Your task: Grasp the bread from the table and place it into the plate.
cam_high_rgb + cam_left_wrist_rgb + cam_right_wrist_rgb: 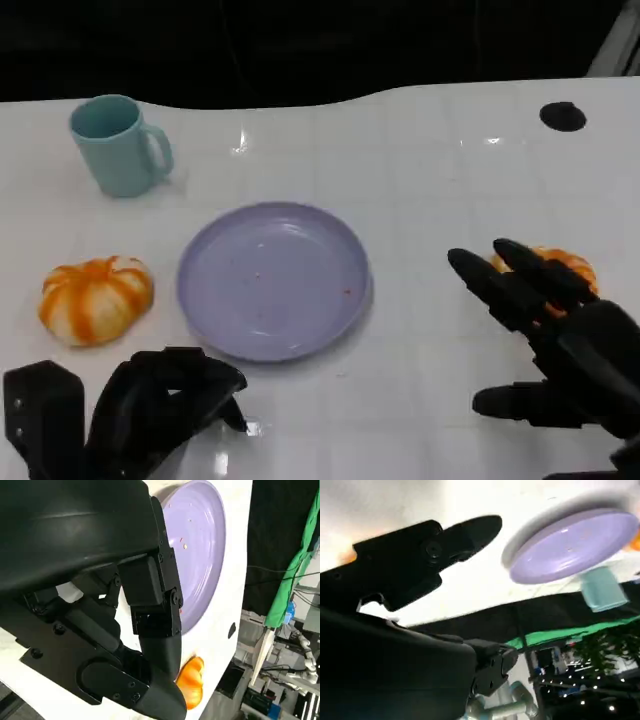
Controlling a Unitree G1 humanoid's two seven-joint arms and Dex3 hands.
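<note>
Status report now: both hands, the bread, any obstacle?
Left hand curled, holds nothing. Right hand open, fingers over orange pumpkin-shaped bread. Round lilac plate bare. No obstacle between.

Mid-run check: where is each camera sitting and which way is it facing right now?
Head view: high, looking down at the table; left hand, right hand low.
Left wrist view: behind the left hand, facing the plate.
Right wrist view: behind the right hand, low, tilted.
All three share the plate.
</note>
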